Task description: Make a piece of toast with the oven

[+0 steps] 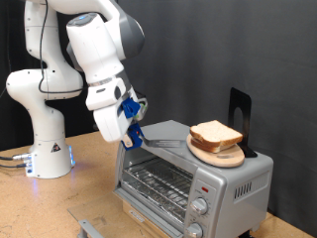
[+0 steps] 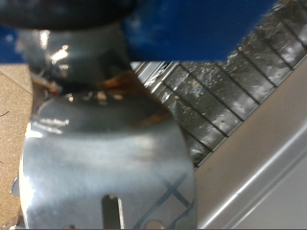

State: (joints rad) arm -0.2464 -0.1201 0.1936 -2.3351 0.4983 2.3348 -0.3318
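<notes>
The gripper (image 1: pixel 132 127), its jaws gripping a metal spatula (image 1: pixel 163 143), is hovering beside the oven (image 1: pixel 193 178); the piece of toast (image 1: pixel 216 134) is lying atop slices on a wooden plate (image 1: pixel 220 156) on the oven; sliding the blade flat beneath it likely demands care.

You see a white arm (image 1: pixel 94 50) with blue-padded gripper (image 1: pixel 132 127) clasping a shiny silver spatula (image 1: pixel 163 141), above a silver-grey oven (image 1: pixel 193 169) with grey knobs (image 1: pixel 201 208), pale tan-crusted bread slices (image 1: pixel 216 134) on a light-brown wooden plate (image 1: pixel 226 155), black backdrop (image 1: pixel 248 50) behind.
</notes>
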